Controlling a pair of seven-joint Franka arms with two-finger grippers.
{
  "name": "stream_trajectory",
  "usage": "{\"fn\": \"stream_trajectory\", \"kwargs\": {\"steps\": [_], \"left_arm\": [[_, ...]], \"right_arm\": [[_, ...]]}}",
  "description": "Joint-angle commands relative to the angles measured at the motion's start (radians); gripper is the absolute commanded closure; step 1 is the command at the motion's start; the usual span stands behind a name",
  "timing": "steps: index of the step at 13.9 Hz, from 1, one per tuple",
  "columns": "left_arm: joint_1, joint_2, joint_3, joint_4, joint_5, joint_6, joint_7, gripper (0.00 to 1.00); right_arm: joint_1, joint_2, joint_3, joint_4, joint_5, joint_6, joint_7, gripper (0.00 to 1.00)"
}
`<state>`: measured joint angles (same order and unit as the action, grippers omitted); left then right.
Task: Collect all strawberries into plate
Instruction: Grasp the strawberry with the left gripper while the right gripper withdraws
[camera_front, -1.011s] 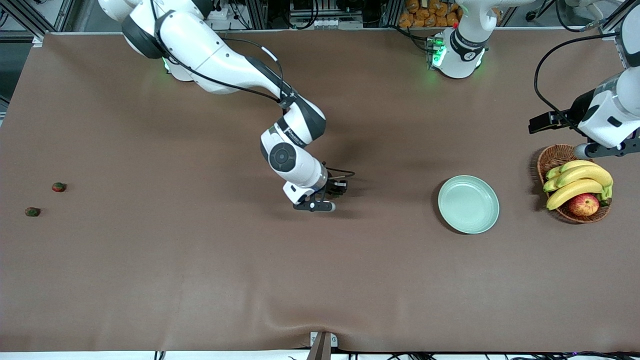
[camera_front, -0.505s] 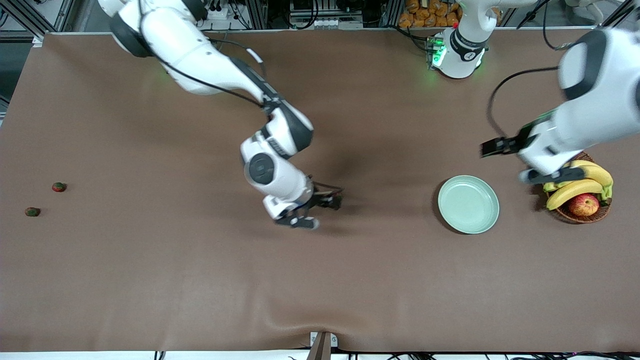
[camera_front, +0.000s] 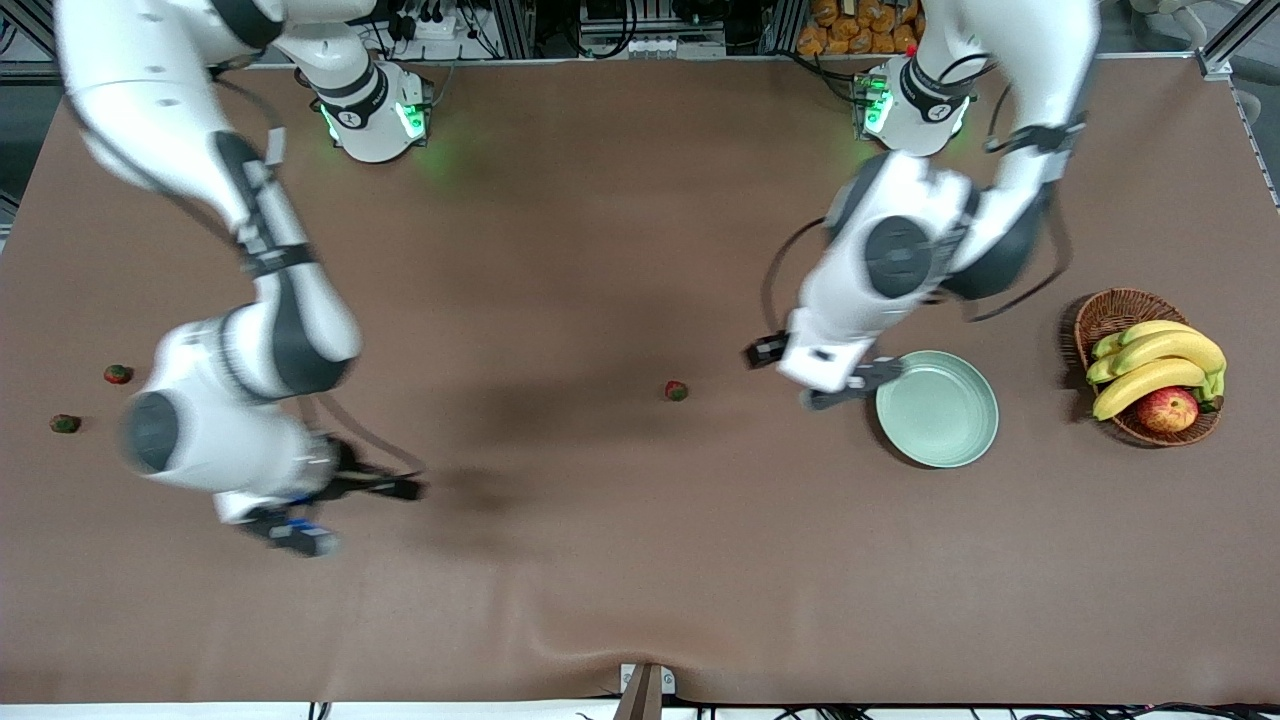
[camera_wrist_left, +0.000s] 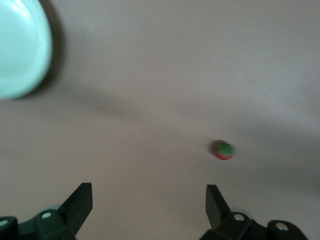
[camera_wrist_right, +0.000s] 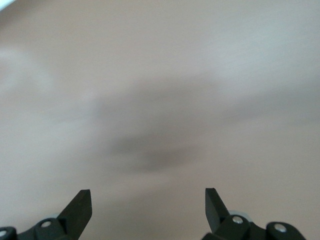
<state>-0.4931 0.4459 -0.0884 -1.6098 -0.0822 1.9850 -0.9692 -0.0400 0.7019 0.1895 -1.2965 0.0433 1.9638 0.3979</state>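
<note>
Both arms have swung: right tool (camera_front: 300, 515) empty, spread, heading for two strawberries; left tool (camera_front: 835, 385), agape beside plate (camera_front: 938, 408), must fetch middle strawberry (camera_front: 677, 390).

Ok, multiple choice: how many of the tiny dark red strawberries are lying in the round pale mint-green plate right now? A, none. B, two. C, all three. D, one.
A: the pale mint-green plate holds nothing, one tiny dark red strawberry lies on the brown table mid-table, and two more strawberries lie toward the right arm's end.
</note>
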Motion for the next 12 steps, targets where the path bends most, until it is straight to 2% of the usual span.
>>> {"fn": "stream_trajectory", "kwargs": {"steps": [1, 4, 6, 10, 12], "left_arm": [[-0.067, 0.152, 0.015, 0.139, 0.05, 0.052, -0.203, 0.0], [-0.107, 0.241, 0.016, 0.156, 0.119, 0.233, -0.342, 0.0], [-0.149, 0.29, 0.022, 0.182, 0.125, 0.262, -0.364, 0.0], [-0.212, 0.358, 0.07, 0.202, 0.125, 0.304, -0.375, 0.12], [-0.219, 0.372, 0.072, 0.2, 0.154, 0.304, -0.372, 0.17]], "right_arm": [[-0.116, -0.035, 0.025, -0.062, -0.143, -0.042, -0.065, 0.0], [-0.271, -0.053, 0.025, -0.122, -0.158, -0.033, -0.264, 0.0], [-0.384, -0.059, 0.027, -0.165, -0.158, -0.031, -0.413, 0.0], [-0.538, -0.205, 0.025, -0.43, -0.164, 0.119, -0.588, 0.0], [-0.618, -0.24, 0.024, -0.541, -0.196, 0.22, -0.631, 0.0]]}}
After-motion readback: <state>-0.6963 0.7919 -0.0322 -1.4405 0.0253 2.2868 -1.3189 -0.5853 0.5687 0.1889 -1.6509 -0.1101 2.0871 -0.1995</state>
